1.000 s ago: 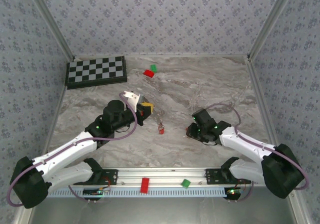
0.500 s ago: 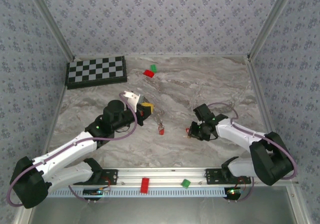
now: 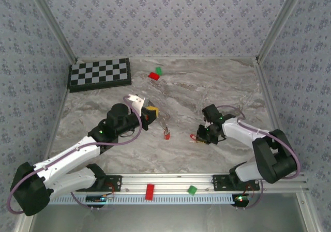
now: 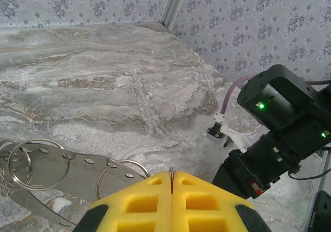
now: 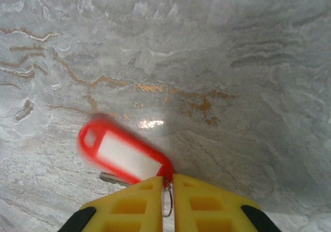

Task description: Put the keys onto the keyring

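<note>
The left gripper (image 3: 151, 111) is above the middle of the table (image 3: 217, 87), a little to the left side. In the left wrist view its yellow pads (image 4: 139, 201) are pressed together, and a thin wire ring comes up between them at the tips. This ring belongs to the keyring (image 4: 83, 172), a flat grey band with small holes and some more wire rings on it. The band goes out to the left of the pads, high over the table. So the left gripper (image 4: 171, 179) is closed and holds the keyring by one ring.

In the top view a small red key (image 3: 166, 134) is just below and to the right of the left gripper. I cannot tell if it hangs or lies on the table.

The right gripper (image 3: 199, 137) is low at the table, right of the centre. Another key (image 3: 193, 137) touches its tip on the left. In the right wrist view this other key (image 5: 126, 154) has a red head with a white field and lies flat on the table, a bit blurred. It is just in front of the pads, to their left. The small wire loop of its head sits in the very narrow gap of the right gripper (image 5: 168, 185), so the jaws are nearly together around the loop.

The two grippers are apart, with the first key between them. A checkerboard (image 3: 99, 73) lies in the far left corner.
</note>
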`<state>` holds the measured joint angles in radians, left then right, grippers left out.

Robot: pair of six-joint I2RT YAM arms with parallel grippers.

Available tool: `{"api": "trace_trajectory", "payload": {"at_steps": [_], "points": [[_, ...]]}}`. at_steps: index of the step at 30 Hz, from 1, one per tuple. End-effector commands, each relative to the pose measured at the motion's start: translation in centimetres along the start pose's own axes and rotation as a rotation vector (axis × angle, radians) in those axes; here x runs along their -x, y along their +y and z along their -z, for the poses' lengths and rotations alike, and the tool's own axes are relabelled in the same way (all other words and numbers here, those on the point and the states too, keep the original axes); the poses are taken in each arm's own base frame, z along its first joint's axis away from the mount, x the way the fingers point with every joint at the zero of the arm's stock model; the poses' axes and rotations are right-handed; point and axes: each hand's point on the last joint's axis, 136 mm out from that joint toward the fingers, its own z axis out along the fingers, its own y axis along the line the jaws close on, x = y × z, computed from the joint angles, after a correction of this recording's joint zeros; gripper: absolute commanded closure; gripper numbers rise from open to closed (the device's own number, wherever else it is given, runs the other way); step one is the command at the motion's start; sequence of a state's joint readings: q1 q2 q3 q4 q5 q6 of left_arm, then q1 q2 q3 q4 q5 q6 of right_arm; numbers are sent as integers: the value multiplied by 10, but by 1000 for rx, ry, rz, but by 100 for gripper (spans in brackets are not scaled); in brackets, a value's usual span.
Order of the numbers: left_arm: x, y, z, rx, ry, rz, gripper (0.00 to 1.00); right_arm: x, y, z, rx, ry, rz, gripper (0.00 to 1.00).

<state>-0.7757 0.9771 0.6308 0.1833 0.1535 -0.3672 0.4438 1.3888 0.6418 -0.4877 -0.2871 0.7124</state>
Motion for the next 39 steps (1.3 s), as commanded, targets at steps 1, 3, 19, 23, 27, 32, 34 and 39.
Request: {"api": "trace_trajectory", "payload": {"at_steps": [1,3,19,23,27,32,34,39], "points": [[19,-15,2,-55,-64,-6,100,2,7,2,24,18,19,92],[19,-14,2,-56,-63,-6,100,2,7,4,21,17,20,97],[17,-15,-1,-62,-56,2,100,30,18,71,-154,-323,278,100],[17,-15,-1,-64,-56,3,100,32,20,80,-143,-405,325,100],[18,-15,0,-65,-59,3,100,23,23,84,-106,-404,354,100],[17,-15,0,-66,-58,6,100,-4,28,81,-41,-263,354,100],[18,-16,0,-69,-60,7,100,-16,24,76,-47,-183,328,100],[17,-16,0,-71,-56,7,100,-24,23,67,-55,-50,318,100]]}}
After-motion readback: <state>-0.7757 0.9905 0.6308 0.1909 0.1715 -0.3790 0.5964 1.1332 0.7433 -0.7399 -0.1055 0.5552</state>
